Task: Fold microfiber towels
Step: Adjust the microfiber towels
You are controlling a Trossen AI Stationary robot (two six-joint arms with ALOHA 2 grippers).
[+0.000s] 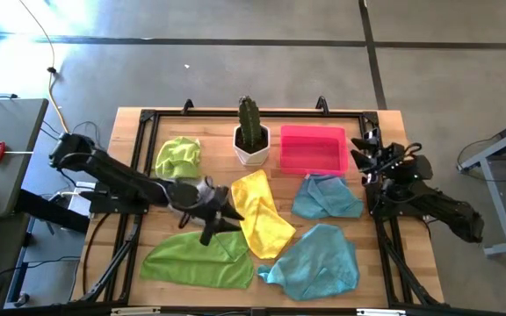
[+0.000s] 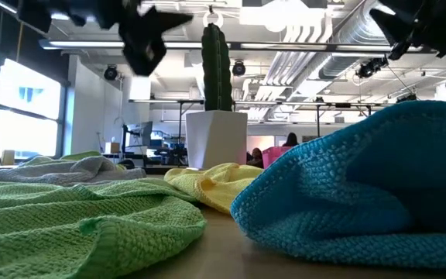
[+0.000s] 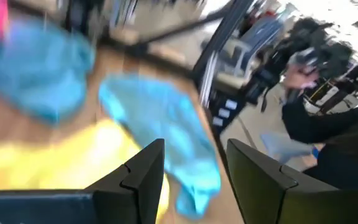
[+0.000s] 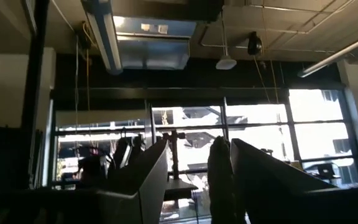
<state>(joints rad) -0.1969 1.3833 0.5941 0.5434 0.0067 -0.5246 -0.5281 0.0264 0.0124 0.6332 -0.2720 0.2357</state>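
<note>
The left claw [image 1: 220, 217] hangs open and empty over the desk's [image 1: 385, 263] middle, just beside the yellow towel [image 1: 262, 215]. The right claw [image 1: 365, 156], open and empty, waits at the right edge.

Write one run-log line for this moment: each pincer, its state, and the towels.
left pincer: open, empty, above yellow towel | right pincer: open, empty, at right table edge beside pink tray | towels: all unfolded

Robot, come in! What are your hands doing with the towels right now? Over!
Left hand open, empty, above the yellow microfiber towel. Right hand open, empty, parked at the table's right edge. Towels unfolded. White-potted cactus stands close behind.
</note>
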